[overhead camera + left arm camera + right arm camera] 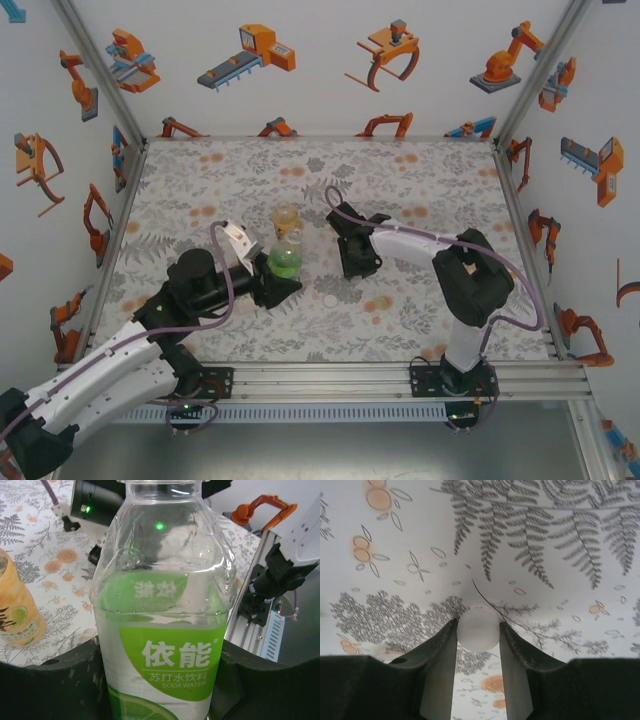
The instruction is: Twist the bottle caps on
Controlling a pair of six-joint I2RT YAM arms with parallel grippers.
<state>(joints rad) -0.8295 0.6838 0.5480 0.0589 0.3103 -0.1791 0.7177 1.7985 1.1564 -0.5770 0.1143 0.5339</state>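
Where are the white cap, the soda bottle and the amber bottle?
white cap (pixel 478 628), right wrist view, its middle.
soda bottle (pixel 165 660), left wrist view, its green label.
amber bottle (pixel 17 615), left wrist view, its label.

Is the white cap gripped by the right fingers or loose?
Gripped: the right gripper has the white cap between its fingers, both touching its sides. Lifted or not: cannot tell.

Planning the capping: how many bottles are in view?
2. A clear plastic bottle with a green label is held upright in the left fingers; an amber tea bottle stands just beyond it. Others may be hidden.
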